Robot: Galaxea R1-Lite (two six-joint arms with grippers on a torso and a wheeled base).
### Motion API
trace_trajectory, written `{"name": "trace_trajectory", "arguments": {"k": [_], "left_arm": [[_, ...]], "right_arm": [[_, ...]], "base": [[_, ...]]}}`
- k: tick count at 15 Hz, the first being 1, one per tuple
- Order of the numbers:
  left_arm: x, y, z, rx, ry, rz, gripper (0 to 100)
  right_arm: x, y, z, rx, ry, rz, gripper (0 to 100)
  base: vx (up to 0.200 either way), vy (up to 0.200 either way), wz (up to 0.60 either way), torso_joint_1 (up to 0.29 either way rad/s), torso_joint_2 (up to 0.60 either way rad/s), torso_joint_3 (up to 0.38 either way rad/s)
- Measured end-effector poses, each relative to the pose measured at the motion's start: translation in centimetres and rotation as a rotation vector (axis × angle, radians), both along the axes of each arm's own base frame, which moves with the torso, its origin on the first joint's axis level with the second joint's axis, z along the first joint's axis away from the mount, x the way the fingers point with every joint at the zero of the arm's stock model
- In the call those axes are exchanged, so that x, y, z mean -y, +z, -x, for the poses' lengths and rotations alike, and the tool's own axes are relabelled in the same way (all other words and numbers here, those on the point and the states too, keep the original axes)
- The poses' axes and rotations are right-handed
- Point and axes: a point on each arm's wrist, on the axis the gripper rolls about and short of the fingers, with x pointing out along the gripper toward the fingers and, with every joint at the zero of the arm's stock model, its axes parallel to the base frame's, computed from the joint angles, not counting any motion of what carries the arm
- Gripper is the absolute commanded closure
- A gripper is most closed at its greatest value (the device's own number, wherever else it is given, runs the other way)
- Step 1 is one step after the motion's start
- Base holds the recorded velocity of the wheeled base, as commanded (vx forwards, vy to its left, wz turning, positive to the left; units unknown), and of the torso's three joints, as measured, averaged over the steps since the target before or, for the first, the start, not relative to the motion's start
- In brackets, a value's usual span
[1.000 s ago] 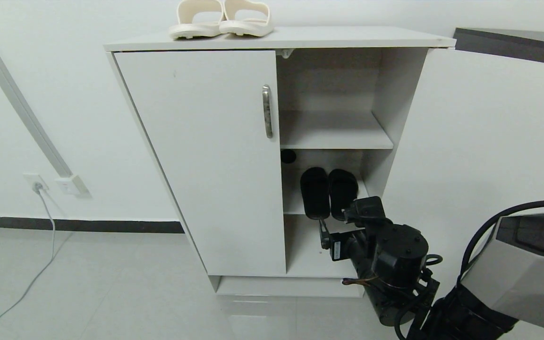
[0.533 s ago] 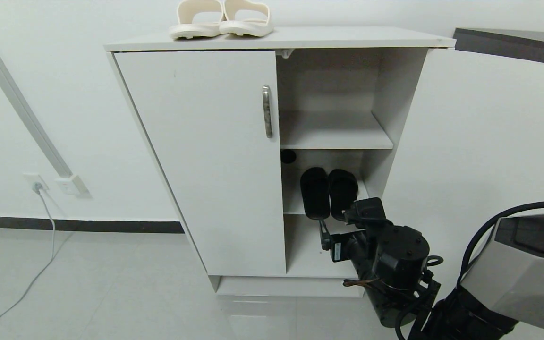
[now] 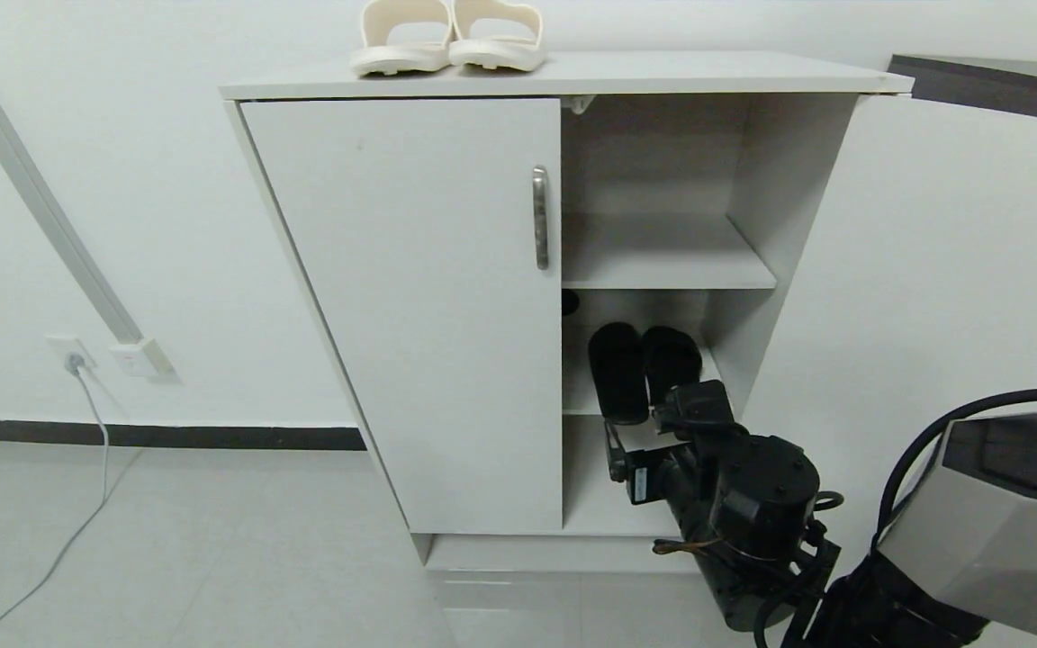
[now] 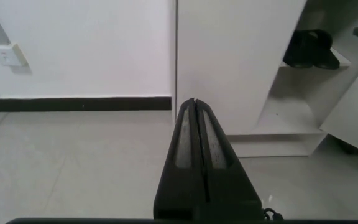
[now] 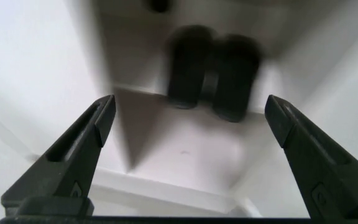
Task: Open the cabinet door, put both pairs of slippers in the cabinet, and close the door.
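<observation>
The white cabinet [image 3: 410, 315] stands with its left door shut and its right door [image 3: 933, 270] swung wide open. A pair of black slippers [image 3: 640, 369] lies side by side on the middle shelf, also in the right wrist view [image 5: 213, 74] and the left wrist view [image 4: 312, 50]. A pair of cream slippers [image 3: 446, 36] rests on the cabinet top. My right gripper [image 3: 640, 441] [image 5: 189, 102] hangs open just in front of and below the black slippers, holding nothing. Low over the floor, my left gripper [image 4: 194, 102] is shut and faces the cabinet's left side.
The upper shelf [image 3: 662, 256] and the bottom compartment [image 3: 595, 504] hold nothing. The left door has a metal handle [image 3: 540, 230]. A wall socket [image 3: 73, 355] with a cable sits left of the cabinet. Dark furniture [image 3: 996, 76] stands behind the open door.
The head camera has shifted, so the cabinet sits a little further right in the picture. My right gripper has moved slightly left in front of the shelf with the black slippers.
</observation>
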Motion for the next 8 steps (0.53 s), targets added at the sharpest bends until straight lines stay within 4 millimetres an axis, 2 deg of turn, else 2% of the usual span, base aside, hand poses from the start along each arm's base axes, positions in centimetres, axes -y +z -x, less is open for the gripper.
{"name": "trace_trajectory", "arguments": {"k": [8], "left_arm": [[0.0, -0.01, 0.0, -0.001, 0.002, -0.001, 100]], "right_arm": [[0.54, -0.11, -0.14, 0.003, -0.013, -0.003, 0]], "base": [[0.0, 0.2, 0.0, 0.002, 0.0, 0.001]]}}
